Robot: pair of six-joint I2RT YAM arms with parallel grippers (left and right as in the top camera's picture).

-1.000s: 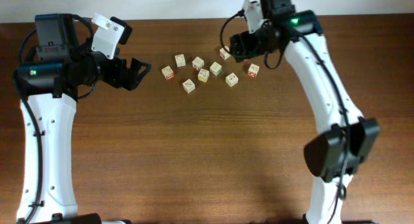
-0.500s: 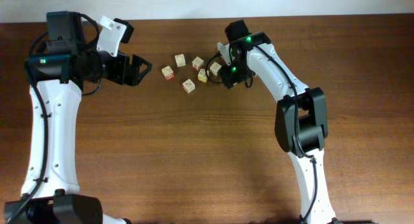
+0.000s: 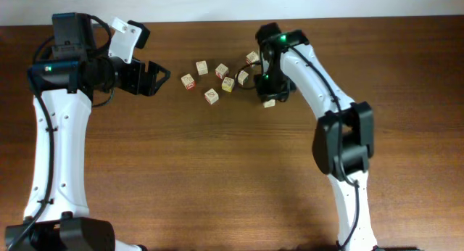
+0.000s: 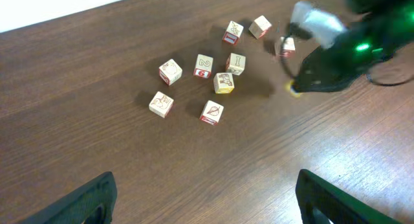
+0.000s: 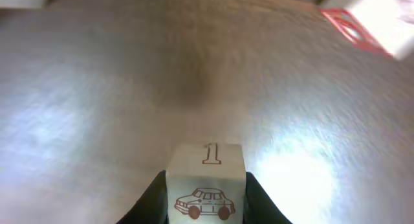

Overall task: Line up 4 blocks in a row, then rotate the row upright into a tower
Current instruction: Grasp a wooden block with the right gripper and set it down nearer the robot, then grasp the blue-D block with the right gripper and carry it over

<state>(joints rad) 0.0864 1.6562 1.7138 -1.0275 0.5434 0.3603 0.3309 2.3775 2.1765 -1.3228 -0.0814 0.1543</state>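
Moved: the right gripper [image 3: 270,90] has swung from over the far-right blocks to the cluster's near-right side, and its jaws have gone from wide to tight.
Right grip: clamped on one block [image 5: 206,179], with a 1 on top and a red car facing the wrist camera.
Block place: right of centre towards the tabletop's [image 3: 217,178] far edge, just nearer than the rest; I cannot tell if it is lifted.
Meaning: the grasp looks made, so the first turn can likely begin; no rotation shows yet.
Other blocks [image 3: 228,84]: loose and apart, farther back, seemingly unmoved.
Left gripper [image 3: 156,78]: jaws apart, empty, left of the cluster, about where it was.
Difference: the near-right block has left its earlier spot.
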